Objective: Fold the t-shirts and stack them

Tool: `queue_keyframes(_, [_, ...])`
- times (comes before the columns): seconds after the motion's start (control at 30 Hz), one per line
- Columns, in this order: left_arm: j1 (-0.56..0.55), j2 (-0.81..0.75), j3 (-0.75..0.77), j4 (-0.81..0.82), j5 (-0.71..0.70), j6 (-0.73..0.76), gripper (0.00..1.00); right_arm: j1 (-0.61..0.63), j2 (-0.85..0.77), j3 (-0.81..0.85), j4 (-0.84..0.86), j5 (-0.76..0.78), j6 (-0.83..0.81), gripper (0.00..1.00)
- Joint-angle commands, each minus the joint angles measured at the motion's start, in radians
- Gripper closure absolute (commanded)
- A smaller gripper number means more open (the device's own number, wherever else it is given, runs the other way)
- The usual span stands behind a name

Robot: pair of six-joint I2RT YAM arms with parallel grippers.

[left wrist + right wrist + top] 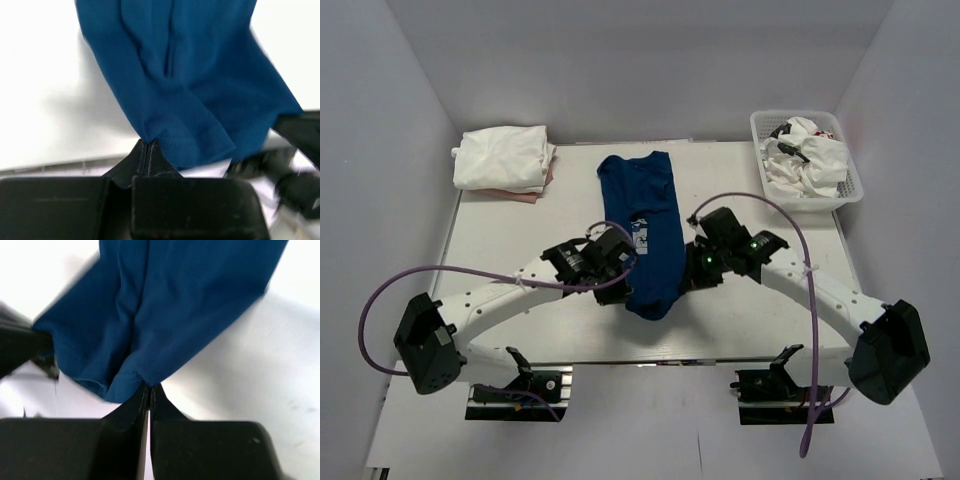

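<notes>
The left pincer (pixel 148 147) and right pincer (pixel 150 390) each clench the near hem of the navy shirt (pixel 645 200), soft, light cloth likely to sag between them.

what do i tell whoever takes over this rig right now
Left pincer: shut on the near hem of the navy t-shirt.
Right pincer: shut on the same hem, at the other corner.
The navy t-shirt lies lengthways in the middle of the table and looks already narrowed by side folds.
Done: a folded white t-shirt sits at the far left corner.
Left: finish folding the navy one and stack it there, then do the crumpled white t-shirts in the basket.
</notes>
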Motion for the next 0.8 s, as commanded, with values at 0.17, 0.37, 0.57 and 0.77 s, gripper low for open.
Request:
queue_keyframes(0.17, [0.161,0.145,0.215,-0.070,-0.208,0.002,1.00,-0.053,0.173,0.299,0.038,0.244,-0.043,1.00])
queue_keyframes(0.37, [0.246,0.299,0.402,-0.033,-0.218,0.134,1.00,-0.099,0.351,0.513,0.024,0.275,-0.090,1.00])
queue_keyframes(0.57, [0.317,0.450,0.550,-0.054,-0.182,0.215,1.00,-0.159,0.503,0.674,0.016,0.259,-0.124,1.00])
queue_keyframes(0.77, [0.387,0.502,0.582,-0.044,-0.173,0.225,1.00,-0.196,0.642,0.780,-0.002,0.196,-0.138,1.00])
